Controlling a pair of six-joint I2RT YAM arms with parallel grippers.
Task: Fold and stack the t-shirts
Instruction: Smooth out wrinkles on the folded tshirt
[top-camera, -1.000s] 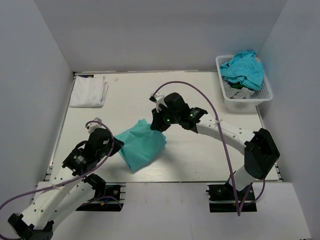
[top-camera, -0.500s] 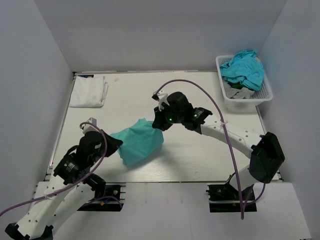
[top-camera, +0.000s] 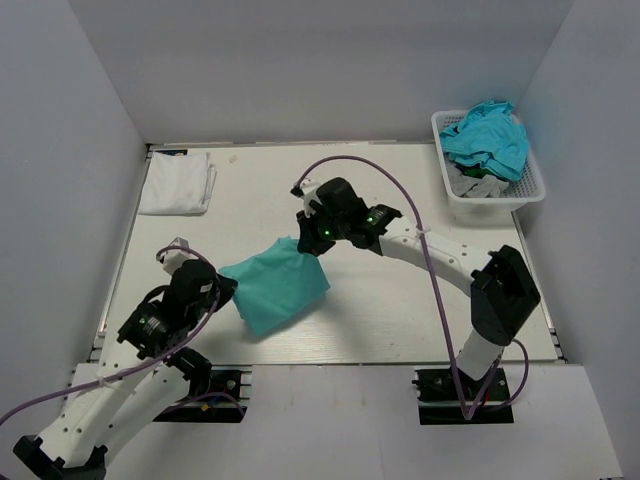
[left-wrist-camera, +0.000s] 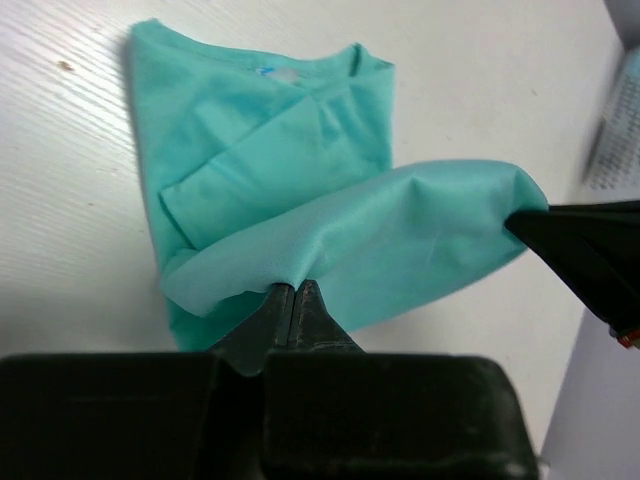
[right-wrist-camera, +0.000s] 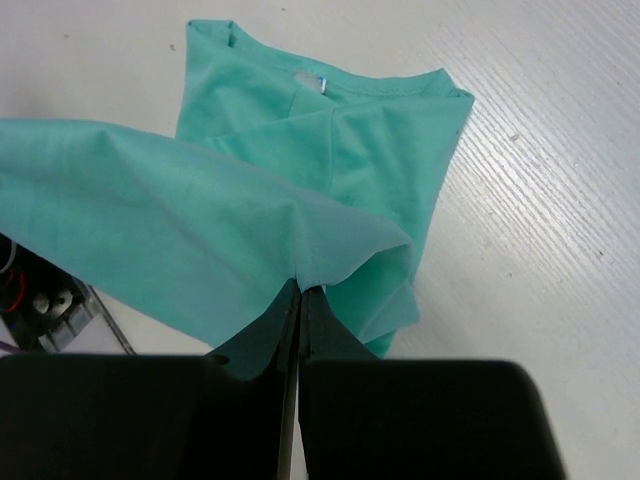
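A mint-green t-shirt (top-camera: 275, 288) lies partly folded near the table's front left, its collar end flat on the surface (left-wrist-camera: 290, 130) (right-wrist-camera: 330, 130). Its lower edge is lifted and stretched between my two grippers. My left gripper (top-camera: 222, 285) (left-wrist-camera: 292, 290) is shut on one corner of that edge. My right gripper (top-camera: 312, 245) (right-wrist-camera: 300, 285) is shut on the other corner. A folded white t-shirt (top-camera: 177, 182) rests at the back left. Bright turquoise (top-camera: 487, 138) and grey (top-camera: 475, 182) t-shirts are heaped in the basket.
A white lattice basket (top-camera: 528, 190) stands at the back right against the wall. White walls enclose the table on three sides. The purple cables of both arms loop above the table.
Both grippers carried the held edge of the mint-green t-shirt toward the back left, the right one most. The left arm moved only slightly. Both grips stayed shut.
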